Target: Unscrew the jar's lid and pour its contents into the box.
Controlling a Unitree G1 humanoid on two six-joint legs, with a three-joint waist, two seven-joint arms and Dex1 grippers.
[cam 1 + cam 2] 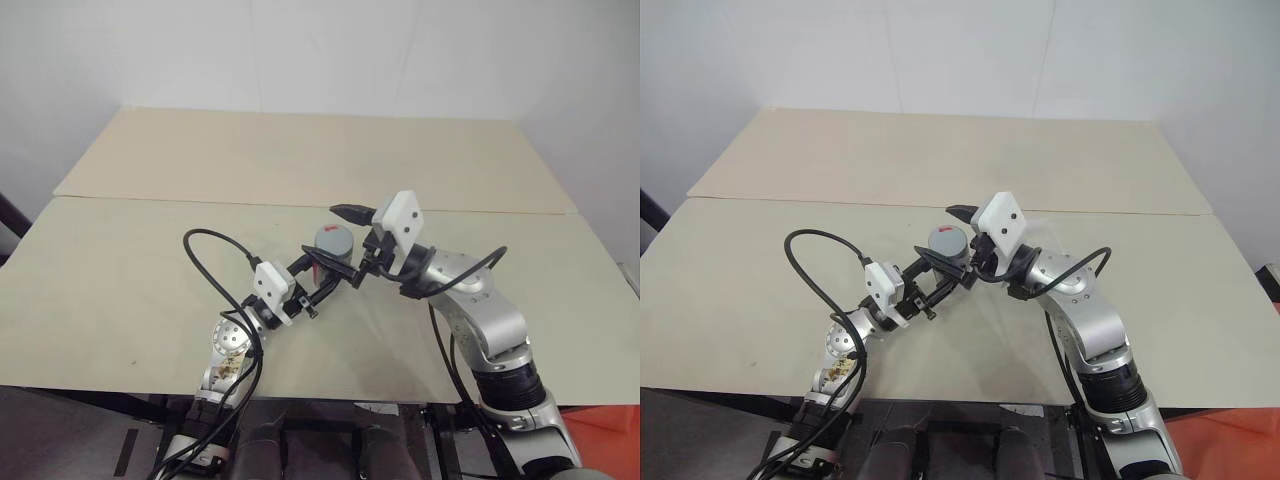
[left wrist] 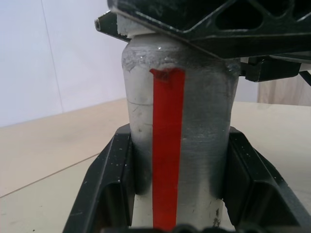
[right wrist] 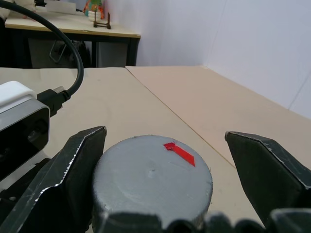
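The jar (image 2: 167, 145), silvery with a red vertical stripe, stands upright above the table's middle, with my left gripper (image 1: 328, 268) shut on its body. Its grey lid (image 3: 153, 177), marked with a short red strip, is on the jar, so the contents are hidden inside. My right gripper (image 3: 163, 141) is open and straddles the lid. One finger (image 3: 77, 170) is close against the lid's rim and the other finger (image 3: 267, 170) stands well clear of it. A faint clear shape just behind my right wrist seems to be the box (image 1: 1045, 232).
Two pale tabletops (image 1: 150, 280) meet at a seam running across the scene. A black cable (image 1: 205, 250) loops out from my left arm over the table. In the right wrist view a pale-topped desk (image 3: 73, 29) with small things on it stands far off.
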